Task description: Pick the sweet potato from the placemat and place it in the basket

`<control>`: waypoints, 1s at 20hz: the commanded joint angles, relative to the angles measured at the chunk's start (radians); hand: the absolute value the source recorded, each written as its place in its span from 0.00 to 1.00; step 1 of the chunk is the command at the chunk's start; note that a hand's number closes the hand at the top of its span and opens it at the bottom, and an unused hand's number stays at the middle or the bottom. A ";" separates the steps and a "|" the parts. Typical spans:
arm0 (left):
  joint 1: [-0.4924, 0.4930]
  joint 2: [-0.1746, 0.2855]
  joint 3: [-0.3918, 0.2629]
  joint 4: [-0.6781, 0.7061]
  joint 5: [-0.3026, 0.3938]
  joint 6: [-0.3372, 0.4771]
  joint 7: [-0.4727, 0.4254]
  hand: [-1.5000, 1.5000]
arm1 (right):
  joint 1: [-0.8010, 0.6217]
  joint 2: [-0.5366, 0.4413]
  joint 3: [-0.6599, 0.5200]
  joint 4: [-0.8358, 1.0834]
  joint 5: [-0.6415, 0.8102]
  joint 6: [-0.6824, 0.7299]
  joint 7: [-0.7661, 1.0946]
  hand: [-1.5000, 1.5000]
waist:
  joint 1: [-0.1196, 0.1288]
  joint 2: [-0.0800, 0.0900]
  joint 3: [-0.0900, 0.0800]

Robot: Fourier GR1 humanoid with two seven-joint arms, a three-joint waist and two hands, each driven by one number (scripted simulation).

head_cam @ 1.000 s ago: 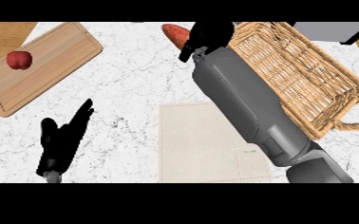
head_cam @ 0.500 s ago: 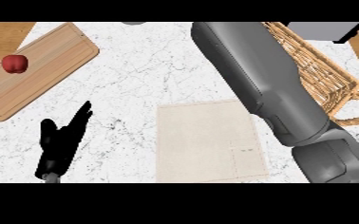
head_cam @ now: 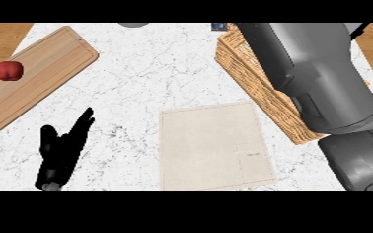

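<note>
The beige placemat [head_cam: 215,145] lies bare on the marble counter, low and centre. The wicker basket [head_cam: 251,81] stands at the right, mostly covered by my grey right forearm [head_cam: 313,74], which runs up over it and out past the top of the view. My right hand and the sweet potato do not show. My left hand [head_cam: 62,150] rests open at the lower left, fingers pointing up, holding nothing.
A wooden cutting board [head_cam: 40,74] lies at the upper left with a red apple [head_cam: 9,70] on its left edge. A grey round object [head_cam: 132,24] peeks in at the top edge. A wood strip shows at the far upper right.
My right arm has swung up and right over the basket; the hand with the sweet potato has gone out of sight. The view has shifted, and the left hand has stayed put.
</note>
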 commanded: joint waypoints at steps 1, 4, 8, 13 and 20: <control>0.052 -0.008 -0.015 0.059 0.001 -0.008 0.015 0.50 | -0.048 -0.015 -0.083 0.050 0.080 -0.034 0.253 1.00 | -0.004 0.007 -0.010; 0.047 -0.006 0.003 0.033 0.015 0.001 0.046 0.50 | -0.039 -0.038 -0.140 0.063 0.113 -0.032 0.253 1.00 | -0.015 0.003 -0.008; 0.076 -0.009 0.009 0.098 0.007 -0.017 -0.014 0.50 | -0.016 -0.026 -0.183 0.087 0.172 -0.049 0.253 1.00 | -0.018 0.008 -0.010; 0.060 -0.031 -0.001 0.080 -0.002 -0.006 -0.002 0.50 | 0.026 -0.035 -0.236 0.087 0.186 -0.058 0.249 1.00 | -0.025 0.008 -0.008; 0.069 -0.050 -0.008 0.077 -0.012 0.002 -0.003 0.50 | 0.146 -0.021 -0.325 0.025 0.203 -0.217 0.207 1.00 | -0.029 0.011 -0.006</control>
